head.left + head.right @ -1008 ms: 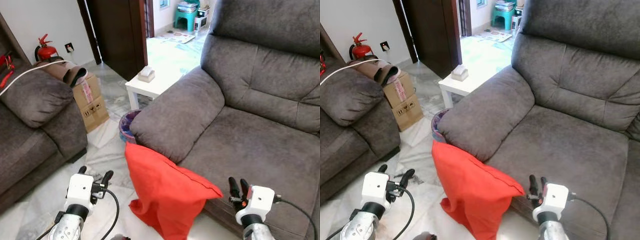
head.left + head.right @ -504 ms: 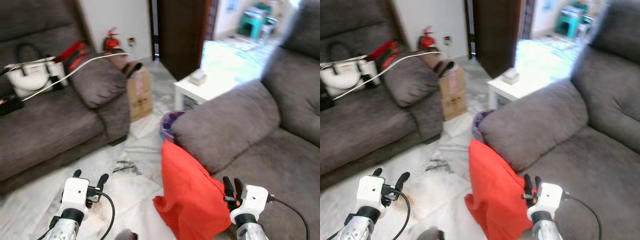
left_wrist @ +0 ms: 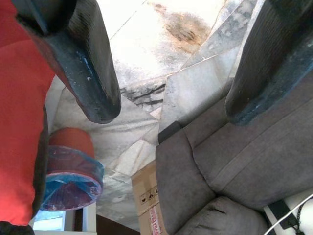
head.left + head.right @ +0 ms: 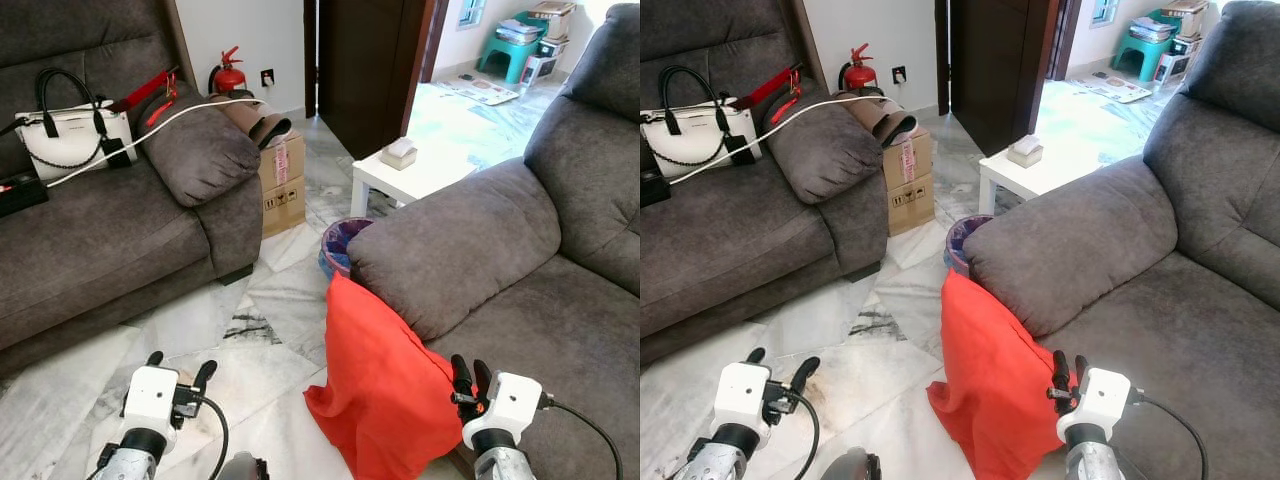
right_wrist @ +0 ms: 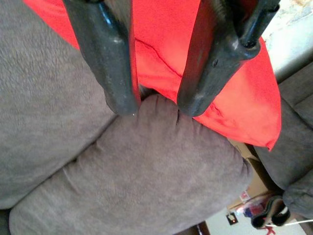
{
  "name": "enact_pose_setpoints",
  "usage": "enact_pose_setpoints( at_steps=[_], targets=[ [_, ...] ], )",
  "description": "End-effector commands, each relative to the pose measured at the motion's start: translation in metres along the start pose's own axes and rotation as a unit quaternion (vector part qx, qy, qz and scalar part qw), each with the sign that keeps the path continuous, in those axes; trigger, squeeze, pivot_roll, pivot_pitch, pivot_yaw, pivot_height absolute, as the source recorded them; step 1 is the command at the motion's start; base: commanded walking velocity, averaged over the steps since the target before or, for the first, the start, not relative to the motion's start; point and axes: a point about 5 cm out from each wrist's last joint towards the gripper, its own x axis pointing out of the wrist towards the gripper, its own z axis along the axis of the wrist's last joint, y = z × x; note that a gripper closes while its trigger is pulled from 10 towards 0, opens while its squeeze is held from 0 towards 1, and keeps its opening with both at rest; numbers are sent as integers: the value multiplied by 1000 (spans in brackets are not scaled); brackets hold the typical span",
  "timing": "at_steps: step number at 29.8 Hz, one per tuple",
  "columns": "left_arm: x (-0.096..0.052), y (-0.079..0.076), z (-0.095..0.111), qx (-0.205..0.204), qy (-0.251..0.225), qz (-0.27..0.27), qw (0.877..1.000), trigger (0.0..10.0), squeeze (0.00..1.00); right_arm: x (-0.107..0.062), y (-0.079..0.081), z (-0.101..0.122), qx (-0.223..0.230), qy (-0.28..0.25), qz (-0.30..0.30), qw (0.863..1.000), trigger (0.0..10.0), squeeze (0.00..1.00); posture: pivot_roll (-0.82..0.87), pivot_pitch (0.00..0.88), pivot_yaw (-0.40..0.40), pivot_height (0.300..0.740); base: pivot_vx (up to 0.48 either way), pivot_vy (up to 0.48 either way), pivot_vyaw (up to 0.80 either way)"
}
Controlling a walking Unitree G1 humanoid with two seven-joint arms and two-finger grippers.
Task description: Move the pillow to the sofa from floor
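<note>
Red pillow (image 4: pixel 378 392) stands on the marble floor (image 4: pixel 262 335), leaning against the front of the grey sofa (image 4: pixel 470 230) below its armrest; not yet grasped.

Left tool (image 4: pixel 180 370): fingers spread wide, nothing held, over bare floor and apart from the pillow. Right tool (image 4: pixel 468 376): fingers narrowly parted, nothing held, just beside the pillow's upper edge at the sofa seat front. Risks, as judged: a one-sided pinch on the limp fabric may let the pillow sag and slip out during lift; the right tool may snag on the sofa cushion instead of the pillow; the waste bin (image 4: pixel 342 240) stands close behind and may be knocked over.
</note>
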Motion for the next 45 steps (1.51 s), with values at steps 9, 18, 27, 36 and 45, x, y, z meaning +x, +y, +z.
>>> enact_pose_setpoints(
  at_steps=[9, 18, 27, 36, 45],
  targets=[
    [0, 0, -2, 8, 3, -4, 1000, 10000, 0, 2, -2, 2, 10, -9, -14, 1000, 10000, 1000, -2, 108, 26, 598, 0, 0, 0],
    [0, 1, -2, 5, 3, -9, 1000, 10000, 0, 6, 2, 4, 9, -6, 14, 1000, 10000, 1000, 1, 118, 29, 598, 0, 0, 0],
    [0, -1, -1, -2, 0, -10, 1000, 10000, 0, 15, 2, 13, -3, -12, 31, 999, 10000, 1000, 13, 117, 17, 598, 0, 0, 0],
    [0, 1, 2, -3, -6, -7, 1000, 10000, 0, 16, 1, 17, 10, -32, 19, 999, 10000, 1000, 14, 119, 20, 598, 0, 0, 0],
    [1, 0, 5, -7, -12, -6, 1000, 10000, 0, 16, -1, 20, 13, -44, 7, 999, 10000, 0, 15, 120, 21, 598, 0, 0, 0]
  ],
)
